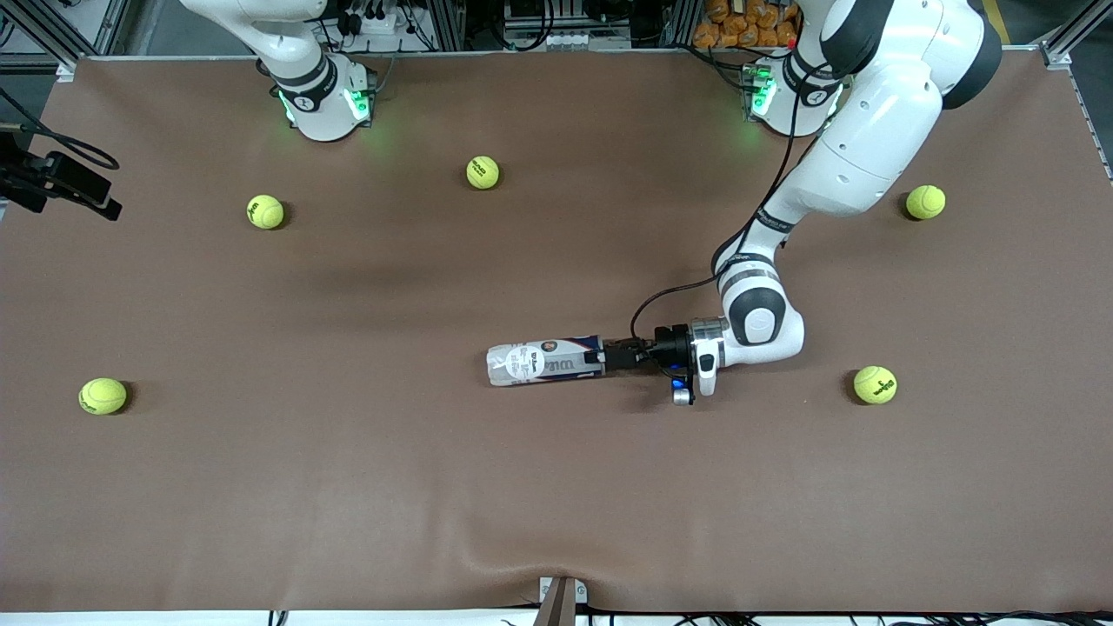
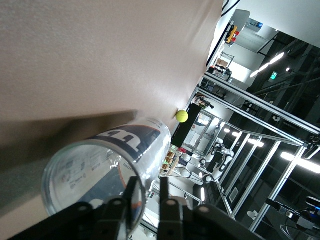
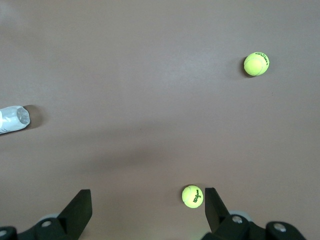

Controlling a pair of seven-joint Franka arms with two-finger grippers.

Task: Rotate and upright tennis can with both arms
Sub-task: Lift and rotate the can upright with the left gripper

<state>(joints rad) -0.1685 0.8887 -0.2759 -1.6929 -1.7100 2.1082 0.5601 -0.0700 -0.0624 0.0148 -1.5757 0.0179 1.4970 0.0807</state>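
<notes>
So from the front camera I've got five tennis balls scattered on the brown desk (image 1: 348, 487). Starting at the right arm's end: one ball (image 1: 103, 396) sits near the desk edge, another ball (image 1: 265, 211) lies farther from the camera, and a third ball (image 1: 483, 172) is up close to the arm bases.

My right gripper (image 3: 147, 207) is held high over that end of the desk, waiting, with its fingers spread wide and nothing between them. Its wrist camera looks straight down on two of the balls and catches the closed clear end of the can at the frame edge.

Middle of the desk is the tennis can (image 1: 546, 362), lying flat on its side, lengthwise along the desk, the white and navy label showing. Its closed end points toward the right arm's end of the desk, its open end toward the left arm.

The left gripper (image 1: 619, 356) is down low at that open end, reaching in sideways. In the left wrist view the fingers (image 2: 131, 200) are pinched narrow on the can's rim, one inside the mouth and one outside.

Past that, a fourth ball (image 1: 875, 384) sits just beyond the left arm's wrist, and a fifth ball (image 1: 925, 202) lies farther from the camera, next to the left arm's forearm.
</notes>
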